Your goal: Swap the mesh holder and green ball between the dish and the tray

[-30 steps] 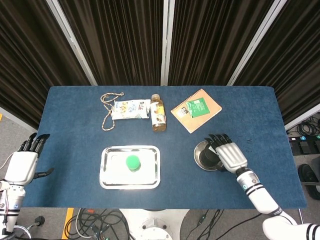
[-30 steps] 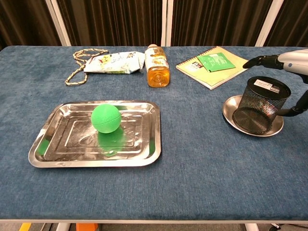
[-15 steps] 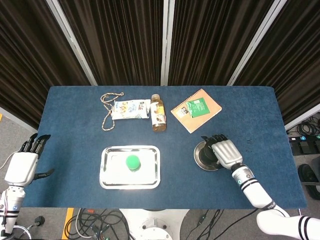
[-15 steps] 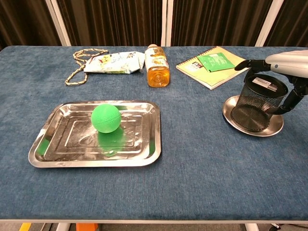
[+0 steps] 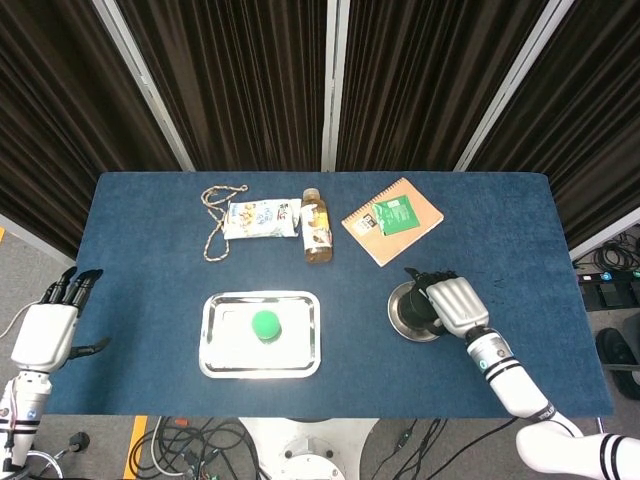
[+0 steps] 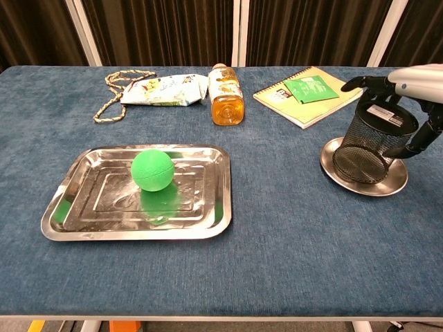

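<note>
The black mesh holder (image 6: pixel 372 146) stands tilted in the round metal dish (image 6: pixel 387 188) at the right. My right hand (image 6: pixel 417 77) reaches over its top rim, with the thumb pressed against its right side, and grips it. From above, the right hand (image 5: pixel 455 304) covers only the right part of the mesh holder (image 5: pixel 415 312) and the dish (image 5: pixel 397 318). The green ball (image 5: pixel 265 324) lies in the middle of the steel tray (image 5: pixel 215 352) at the front left, also seen as ball (image 6: pixel 152 169) and tray (image 6: pixel 62 214). My left hand (image 5: pixel 44 335) hangs open off the table's left edge.
Along the back lie a rope loop (image 5: pixel 214 226), a snack packet (image 5: pixel 260 217), a bottle (image 5: pixel 317 228) on its side and a spiral notebook (image 5: pixel 410 222) with a green sachet (image 5: pixel 396 213) on it. Blue cloth separates tray and dish.
My right hand has closed over the mesh holder's top, with the thumb now against its side. The holder has tipped and risen slightly in the dish. The left hand and the ball are unmoved.
</note>
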Tool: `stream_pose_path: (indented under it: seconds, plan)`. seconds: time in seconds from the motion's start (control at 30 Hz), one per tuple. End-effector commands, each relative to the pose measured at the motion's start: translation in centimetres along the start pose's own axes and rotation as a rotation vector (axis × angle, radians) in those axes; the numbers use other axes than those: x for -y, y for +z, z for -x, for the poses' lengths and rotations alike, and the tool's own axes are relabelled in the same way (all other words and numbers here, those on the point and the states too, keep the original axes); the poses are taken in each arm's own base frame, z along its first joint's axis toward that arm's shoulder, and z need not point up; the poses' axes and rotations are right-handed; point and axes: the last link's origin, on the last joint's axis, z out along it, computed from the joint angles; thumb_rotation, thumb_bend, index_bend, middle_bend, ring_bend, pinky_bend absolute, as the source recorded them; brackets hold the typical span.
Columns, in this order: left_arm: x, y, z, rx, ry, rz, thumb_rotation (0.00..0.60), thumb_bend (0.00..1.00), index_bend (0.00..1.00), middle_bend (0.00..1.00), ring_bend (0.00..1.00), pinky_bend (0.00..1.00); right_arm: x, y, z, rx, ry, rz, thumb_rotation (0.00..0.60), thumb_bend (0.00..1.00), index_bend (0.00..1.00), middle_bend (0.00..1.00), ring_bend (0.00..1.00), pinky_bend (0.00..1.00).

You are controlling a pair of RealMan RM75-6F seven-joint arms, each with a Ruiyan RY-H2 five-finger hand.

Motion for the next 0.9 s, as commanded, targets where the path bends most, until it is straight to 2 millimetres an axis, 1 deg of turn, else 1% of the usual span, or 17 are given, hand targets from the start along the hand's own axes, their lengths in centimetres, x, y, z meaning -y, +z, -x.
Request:
stream_pose_path:
  seconds: [0.03,0.1,0.13,0.2,0.33,0.47,0.6,0.77,0.9]
  plan:
    - [0.0,0.0,0.0,-0.002,-0.001,0.001,0.6,0.06,0.08,0.1,0.01,0.18,0.3,0.1,-1.1,-0.028,0.009,-0.01,0.6,0.27,0.0,0.31,0.25,0.24]
    - [-0.1,0.0,0.0,-0.005,-0.001,0.002,0.6,0.06,0.08,0.1,0.01,0.18,0.8,0.4,-2.0,-0.047,0.013,-0.026,0.6,0.27,0.0,0.31,0.25,0.24]
    - [-0.1,-0.1,0.0,-0.006,-0.002,0.003,0.6,0.06,0.08,0.1,0.01,0.18,0.8,0.2,-2.0,-0.045,0.008,-0.025,0.6,0.27,0.0,0.31,0.25,0.24]
    - [-0.1,0.0,0.0,-0.005,-0.002,0.005,0.6,0.06,0.08,0.1,0.01,0.18,1.5,0.5,-2.6,-0.068,0.005,-0.052,0.6,0.27,0.0,0.31,0.25,0.24]
    - [-0.2,-0.1,0.1,-0.005,0.0,0.006,0.6,0.06,0.08,0.1,0.01,0.18,3.4,2.6,-3.3,-0.064,0.0,-0.098,0.6,0.27,0.0,0.31,0.25,0.24]
    - [-0.1,-0.2,0.0,-0.006,0.0,0.001,0.6,0.06,0.08,0.1,0.01,0.18,5.5,4.7,-3.3,-0.049,0.008,-0.132,0.6,0.27,0.0,0.31,0.25,0.24]
    - [0.2,-0.4,0.0,-0.002,0.004,-0.007,0.6,0.06,0.08,0.1,0.01,0.18,7.4,6.3,-3.6,-0.046,0.0,-0.161,0.6,0.27,0.0,0.31,0.25,0.24]
    - [0.4,-0.5,-0.1,-0.006,-0.002,-0.011,0.6,0.06,0.08,0.1,0.01,0.18,9.0,8.1,-3.3,-0.019,-0.042,-0.163,0.6,0.27,0.0,0.31,0.25,0.23]
    - [0.6,-0.6,0.1,-0.001,-0.004,-0.012,0.6,0.06,0.08,0.1,0.01,0.18,9.7,9.2,-2.7,0.008,-0.06,-0.15,0.6,0.27,0.0,0.31,0.25,0.22]
